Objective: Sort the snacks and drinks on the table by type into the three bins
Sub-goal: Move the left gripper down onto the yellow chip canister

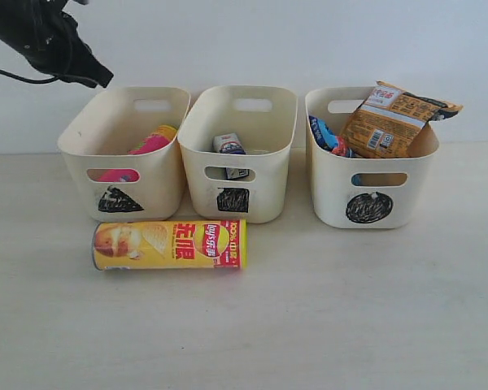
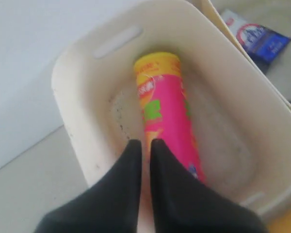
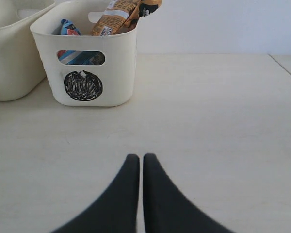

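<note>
The pink chip tube (image 2: pixel 167 114) lies inside the triangle bin (image 1: pixel 124 154), seen in the exterior view as the pink tube (image 1: pixel 150 144). My left gripper (image 2: pixel 145 141) hovers above that bin (image 2: pixel 77 126), shut and empty; the left arm (image 1: pixel 49 41) shows at the upper left. A yellow chip tube (image 1: pixel 169 244) lies on the table (image 1: pixel 325 325) in front of the bins. The white and blue carton (image 1: pixel 228 145) sits in the square bin (image 1: pixel 237 154). Orange-brown packet (image 1: pixel 394 118) and blue packet (image 1: pixel 325 136) fill the circle bin (image 1: pixel 372 162). My right gripper (image 3: pixel 137 156) is shut over bare table.
The three bins stand in a row against a white wall. In the right wrist view the circle bin (image 3: pixel 87 58) is ahead, and the table's edge (image 3: pixel 283 63) runs at the far side. A carton (image 2: pixel 259 39) shows in the neighbouring bin.
</note>
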### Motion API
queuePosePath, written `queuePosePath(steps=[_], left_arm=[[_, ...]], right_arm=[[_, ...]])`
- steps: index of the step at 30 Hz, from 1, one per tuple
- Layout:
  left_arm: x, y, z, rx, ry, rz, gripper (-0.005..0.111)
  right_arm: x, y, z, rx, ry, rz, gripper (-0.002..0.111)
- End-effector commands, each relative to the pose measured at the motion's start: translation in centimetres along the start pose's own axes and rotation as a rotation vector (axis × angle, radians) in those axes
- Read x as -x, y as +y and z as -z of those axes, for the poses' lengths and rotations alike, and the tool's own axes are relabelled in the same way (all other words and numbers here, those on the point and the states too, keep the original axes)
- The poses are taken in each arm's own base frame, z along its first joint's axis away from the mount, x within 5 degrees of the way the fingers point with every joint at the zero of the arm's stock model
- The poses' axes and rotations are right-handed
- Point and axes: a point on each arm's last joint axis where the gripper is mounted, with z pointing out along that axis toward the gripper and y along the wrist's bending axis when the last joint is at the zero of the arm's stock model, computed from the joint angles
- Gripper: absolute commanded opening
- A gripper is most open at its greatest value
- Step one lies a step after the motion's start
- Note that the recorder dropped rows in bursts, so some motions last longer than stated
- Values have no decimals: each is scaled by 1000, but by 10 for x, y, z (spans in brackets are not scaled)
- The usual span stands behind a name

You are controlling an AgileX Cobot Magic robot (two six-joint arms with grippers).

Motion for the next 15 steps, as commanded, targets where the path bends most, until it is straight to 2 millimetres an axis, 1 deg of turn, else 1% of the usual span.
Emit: queuePosePath(steps=[1,3,5,9,13,15], left_arm=[[-7,-17,13,-183,88,-171,4],[-11,-29,18,-324,118,-271,4],[-13,-39,21,-402,152,-331,4],[-9,-67,15,-453,156,-447,4],[-14,-96,7,-510,190,-560,4],[-17,-107,3,-526,215,-621,4]], right_arm=[[0,0,0,-3,-9,2,0],[0,0,0,-3,-9,2,0],[0,0,0,-3,-9,2,0],[0,0,0,-3,-9,2,0],[0,0,0,-3,-9,2,0],[0,0,0,-3,-9,2,0]])
